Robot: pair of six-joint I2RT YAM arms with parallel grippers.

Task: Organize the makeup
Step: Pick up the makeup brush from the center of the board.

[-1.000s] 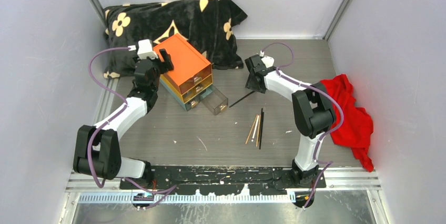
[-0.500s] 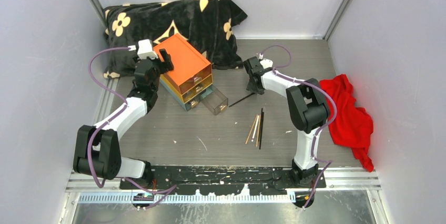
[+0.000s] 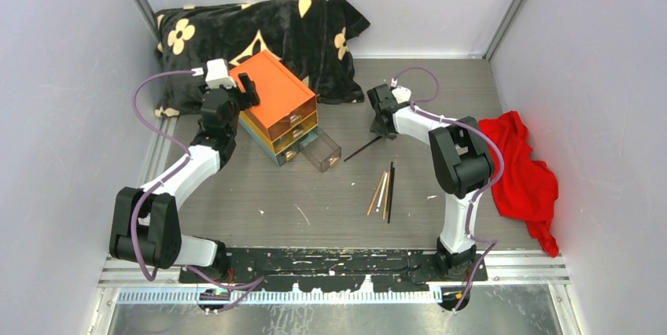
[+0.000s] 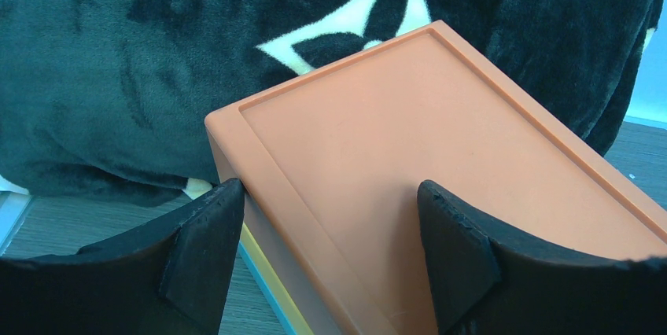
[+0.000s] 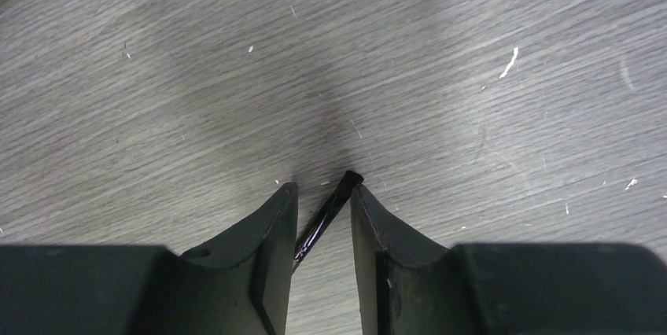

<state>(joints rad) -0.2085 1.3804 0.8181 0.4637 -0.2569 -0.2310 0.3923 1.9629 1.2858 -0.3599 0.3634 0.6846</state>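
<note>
While its two dark fingers are standing close on either side of one end of a thin black brush (image 5: pixel 324 217), the right gripper (image 5: pixel 322 188) is pointing down at the grey wood-grain table (image 5: pixel 472 75). The fingers are not yet pinching the brush but only flanking it. The brush is lying slantwise on the table, right of the clear drawer (image 3: pixel 321 150) that is jutting out at the bottom of the orange-topped plastic drawer box (image 3: pixel 279 95). The left gripper (image 4: pixel 329 193) is spread wide and gripping nothing, one finger hanging beside the box's corner and the other over its orange lid. Nearer the arm bases, a small bundle of thin tan and black brushes (image 3: pixel 383 192) is lying loose. A black fleece blanket with cream flowers (image 3: pixel 259 20) is lying behind the box, and a crumpled red cloth (image 3: pixel 523 170) is lying by the right wall.
</note>
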